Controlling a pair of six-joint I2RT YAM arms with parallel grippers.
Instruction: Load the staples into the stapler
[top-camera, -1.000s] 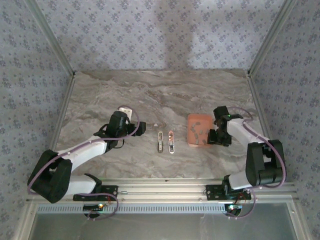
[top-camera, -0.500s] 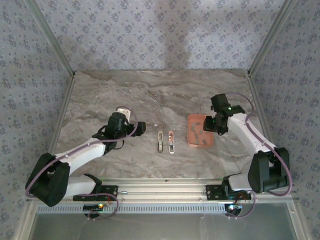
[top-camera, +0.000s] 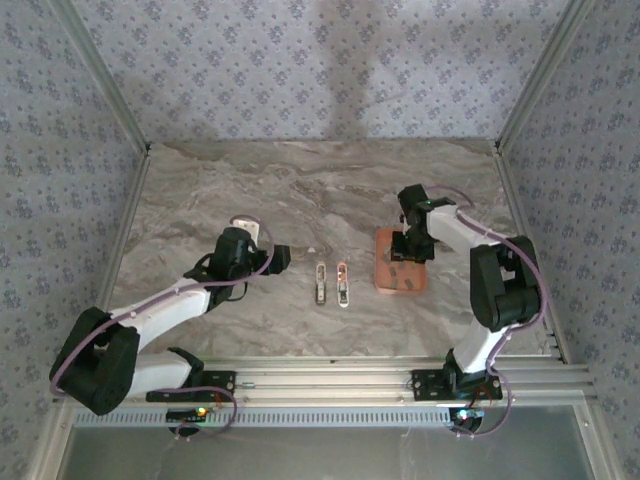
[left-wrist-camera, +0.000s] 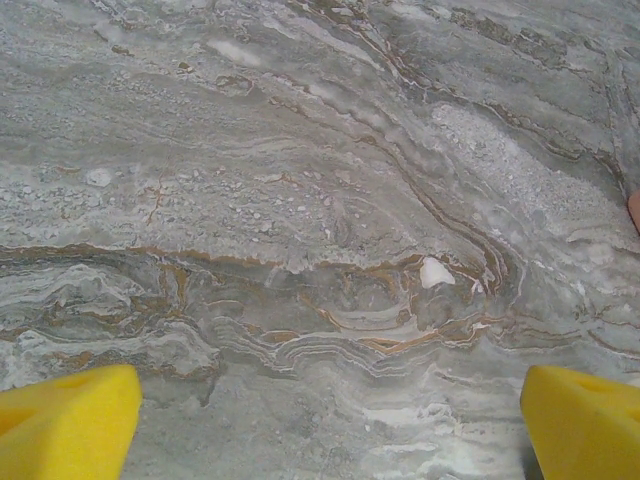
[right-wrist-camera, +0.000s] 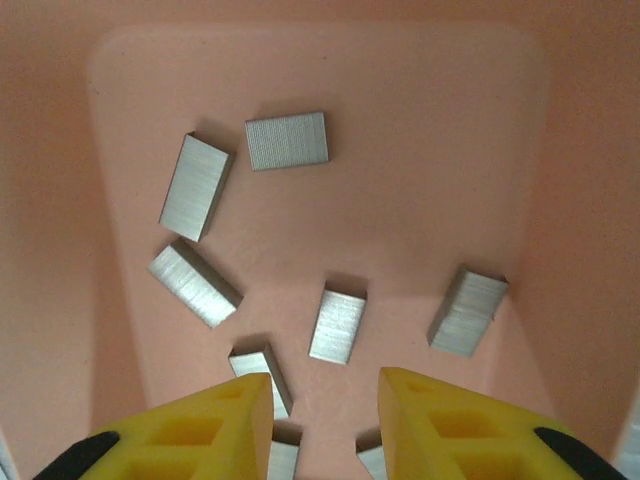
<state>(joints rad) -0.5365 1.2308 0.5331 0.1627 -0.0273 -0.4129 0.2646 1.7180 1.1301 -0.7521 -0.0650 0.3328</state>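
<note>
where the staples lie: the staples are scattered loose on the floor of the salmon-orange tray, small grey blocks turned at all angles.
staples against the right jaws: the right gripper points down into the tray, its yellow fingertips at the lower edge of the wrist view. one block is half hidden under the left-hand tip. two more peek out low in the gap between the tips. the other blocks lie farther into the tray, beyond the tips.
right jaws: drawn fairly close but with a clear gap between them, and nothing shows pinched in that gap.
left jaws: the left gripper has its tips spread wide, one in each lower corner of its wrist view. bare marble table lies beneath and nothing sits between them.
stapler: the stapler lies on the table to the left of the tray and apart from it. it shows as two narrow pieces side by side, and whether they are joined i cannot tell.
top view adds: the right gripper hangs over the far end of the tray. the left gripper is well to the left of the tray, with the stapler between the two.
right wrist view adds: each block's outline and ribbed grey top. from above, the blocks are only faint specks on the tray floor.
</note>
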